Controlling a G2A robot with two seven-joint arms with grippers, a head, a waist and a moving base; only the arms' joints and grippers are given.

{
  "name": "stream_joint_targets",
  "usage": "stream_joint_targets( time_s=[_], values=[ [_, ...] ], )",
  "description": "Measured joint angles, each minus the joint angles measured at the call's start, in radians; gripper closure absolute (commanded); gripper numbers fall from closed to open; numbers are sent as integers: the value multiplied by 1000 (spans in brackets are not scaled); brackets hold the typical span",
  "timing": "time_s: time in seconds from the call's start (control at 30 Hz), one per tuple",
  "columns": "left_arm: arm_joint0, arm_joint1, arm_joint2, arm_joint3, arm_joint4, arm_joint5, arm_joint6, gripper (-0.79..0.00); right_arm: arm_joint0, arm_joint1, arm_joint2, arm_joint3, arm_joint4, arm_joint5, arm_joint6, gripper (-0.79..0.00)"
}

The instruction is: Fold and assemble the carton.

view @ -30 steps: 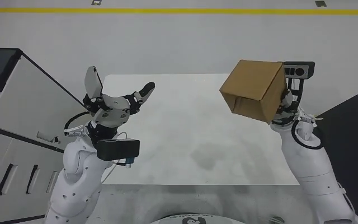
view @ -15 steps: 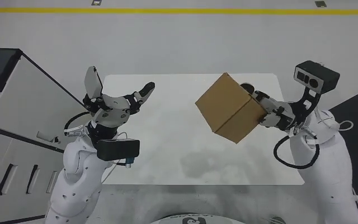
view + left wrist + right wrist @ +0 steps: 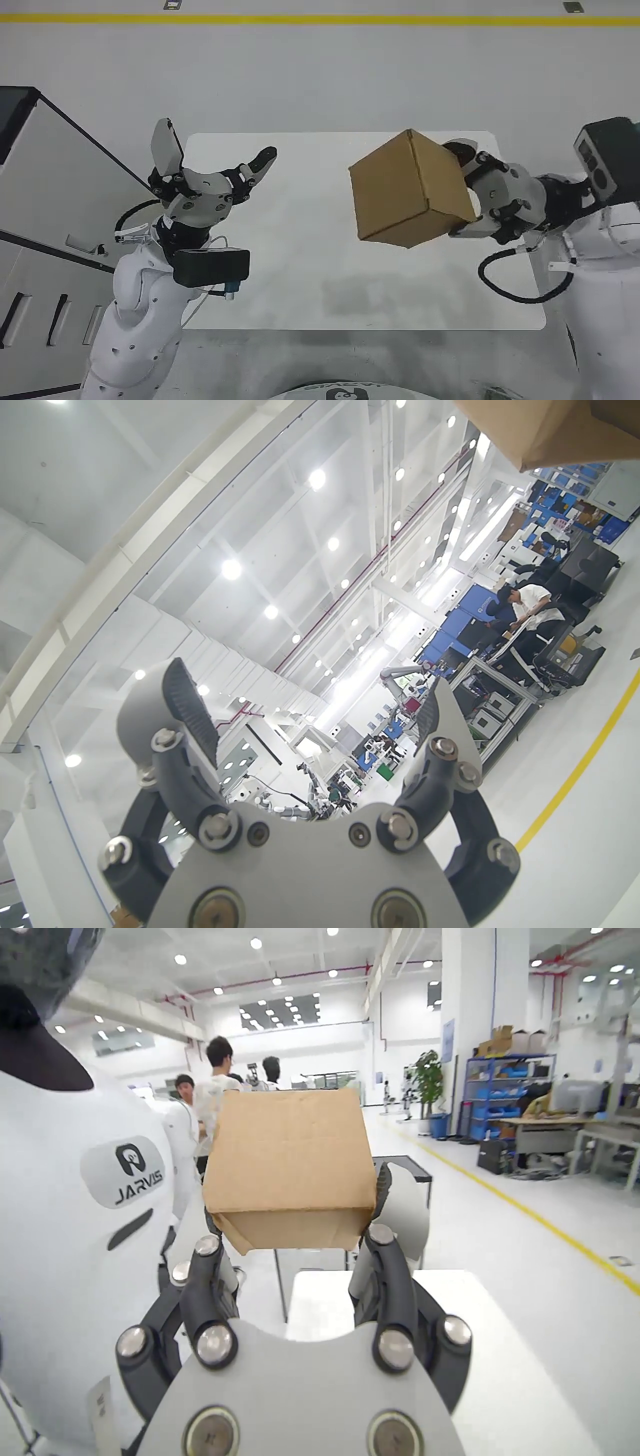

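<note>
Carton (image 3: pixel 405 185), far faces hidden, in right gripper (image 3: pixel 296 1215)

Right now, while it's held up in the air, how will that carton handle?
Probably light: the right gripper alone holds the carton above the table. Likely fairly stiff: its faces look flat under the grip. Gripped at one end, it might pivot.

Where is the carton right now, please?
In the top view the carton is held above the right half of the table by the right gripper, well apart from the open left gripper.
</note>
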Motion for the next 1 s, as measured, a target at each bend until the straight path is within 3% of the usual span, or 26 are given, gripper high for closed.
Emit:
stream_joint_targets(
  time_s=[0.1,0.63,0.9,1.0],
  values=[
    [0,0,0,0,0,0,0,-785,-7,-2,23,-19,-79,-23,-52,0],
    [0,0,0,0,0,0,0,-785,-5,-2,34,-32,-93,-14,-63,0],
    [0,0,0,0,0,0,0,-785,-42,-16,172,-203,-382,-20,-236,0],
    [0,0,0,0,0,0,0,-785,-46,-17,183,-223,-462,-20,-250,0]
  ],
)
